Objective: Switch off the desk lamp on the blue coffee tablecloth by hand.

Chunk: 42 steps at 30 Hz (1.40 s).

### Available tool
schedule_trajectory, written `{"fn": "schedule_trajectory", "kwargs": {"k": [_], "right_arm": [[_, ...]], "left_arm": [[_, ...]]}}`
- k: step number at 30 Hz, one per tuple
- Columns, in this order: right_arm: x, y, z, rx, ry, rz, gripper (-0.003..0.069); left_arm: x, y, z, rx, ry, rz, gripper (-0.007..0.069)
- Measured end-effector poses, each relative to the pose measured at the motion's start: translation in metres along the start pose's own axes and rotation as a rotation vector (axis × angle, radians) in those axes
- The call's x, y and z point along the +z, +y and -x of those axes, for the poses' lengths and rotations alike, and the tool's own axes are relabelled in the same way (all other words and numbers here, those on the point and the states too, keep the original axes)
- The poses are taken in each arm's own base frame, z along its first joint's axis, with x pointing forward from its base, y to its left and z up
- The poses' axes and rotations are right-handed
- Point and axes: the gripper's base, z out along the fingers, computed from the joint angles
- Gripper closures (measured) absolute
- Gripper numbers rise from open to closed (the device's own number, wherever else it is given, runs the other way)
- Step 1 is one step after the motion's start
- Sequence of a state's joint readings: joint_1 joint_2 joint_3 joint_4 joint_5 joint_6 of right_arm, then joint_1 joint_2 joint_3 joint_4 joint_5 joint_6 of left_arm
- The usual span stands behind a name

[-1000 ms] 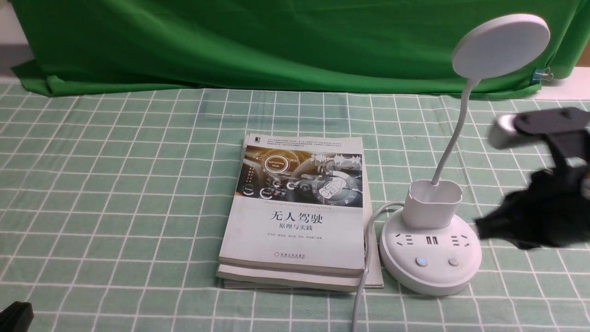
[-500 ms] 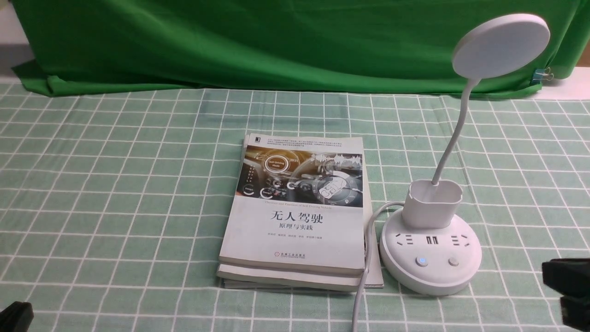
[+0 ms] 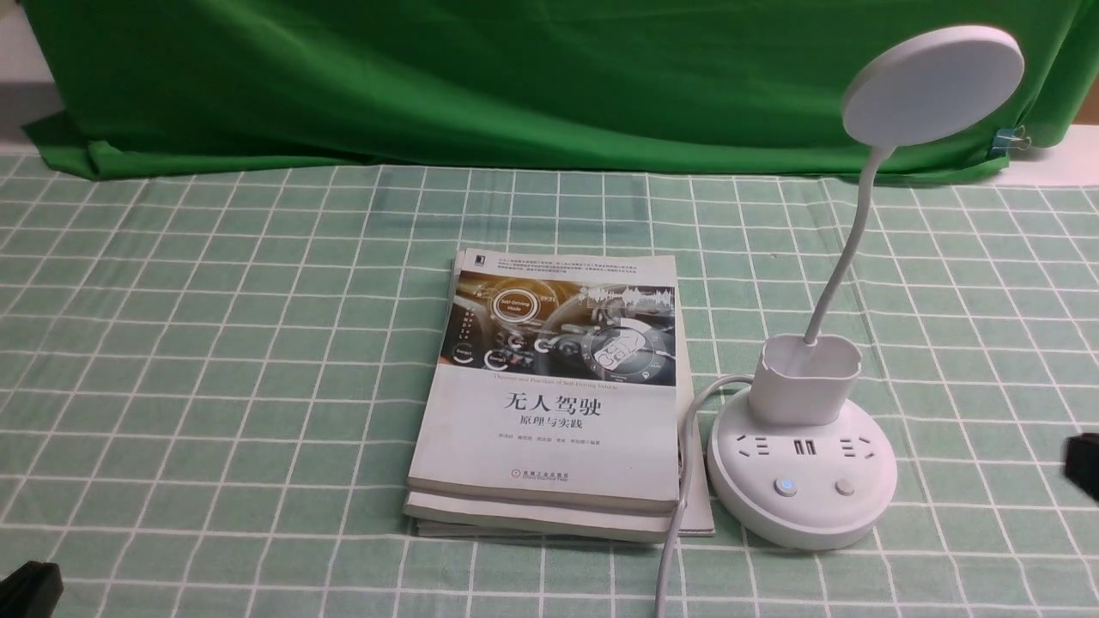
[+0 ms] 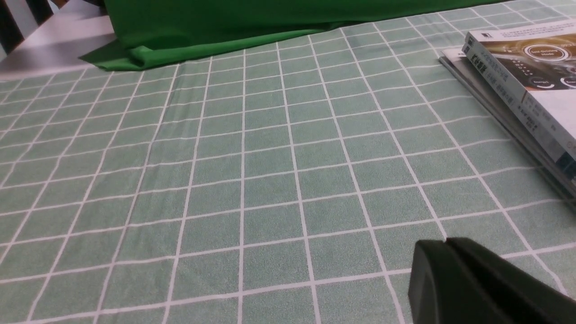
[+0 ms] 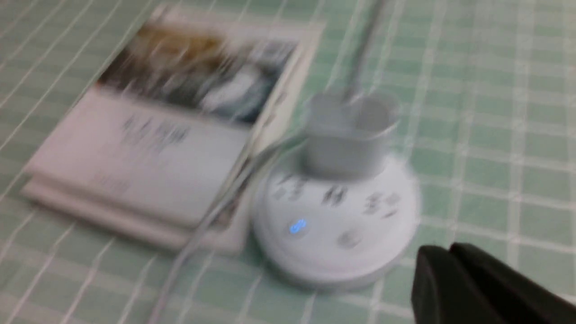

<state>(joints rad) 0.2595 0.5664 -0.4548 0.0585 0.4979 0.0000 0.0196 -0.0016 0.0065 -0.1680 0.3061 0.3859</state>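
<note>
The desk lamp (image 3: 807, 386) is smooth matt plastic, the blue coffee tablecloth (image 3: 215, 343) soft woven cloth.

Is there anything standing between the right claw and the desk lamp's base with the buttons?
Nothing visible does. Only bare tablecloth lies between the right claw and the desk lamp. The books and the cable lie on the lamp's far side, away from that claw.

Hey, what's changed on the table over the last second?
The right tool pulled away from beside the desk lamp, dropping back toward the robot until only a sliver shows at the front view's right edge. Lamp, books and left tool unmoved.
</note>
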Motion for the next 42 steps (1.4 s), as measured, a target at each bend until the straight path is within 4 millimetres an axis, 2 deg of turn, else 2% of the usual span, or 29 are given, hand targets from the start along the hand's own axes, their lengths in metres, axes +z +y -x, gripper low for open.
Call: {"fn": "schedule_trajectory", "kwargs": {"k": [6,8,9,11,13,20,42], "right_arm": [[-0.006,-0.012,-0.052,0.034,-0.189,-0.099,0.0629],[-0.006,-0.013,-0.061,0.033,-0.229,-0.107,0.0629],[-0.003,-0.014,-0.076,0.032,-0.254,-0.114,0.0629],[0.000,-0.015,-0.093,0.030,-0.296,-0.119,0.0629],[0.000,-0.015,-0.100,0.028,-0.323,-0.119,0.0629],[-0.007,-0.014,-0.100,0.016,-0.414,-0.120,0.0624],[-0.006,-0.014,-0.105,0.016,-0.363,-0.121,0.0592]], "left_arm": [[0.000,0.000,0.000,0.000,0.000,0.000,0.0624],[0.000,0.000,0.000,0.000,0.000,0.000,0.0624],[0.000,0.000,0.000,0.000,0.000,0.000,0.0624],[0.000,0.000,0.000,0.000,0.000,0.000,0.0624],[0.000,0.000,0.000,0.000,0.000,0.000,0.0624],[0.000,0.000,0.000,0.000,0.000,0.000,0.0624],[0.000,0.000,0.000,0.000,0.000,0.000,0.0624]]}}
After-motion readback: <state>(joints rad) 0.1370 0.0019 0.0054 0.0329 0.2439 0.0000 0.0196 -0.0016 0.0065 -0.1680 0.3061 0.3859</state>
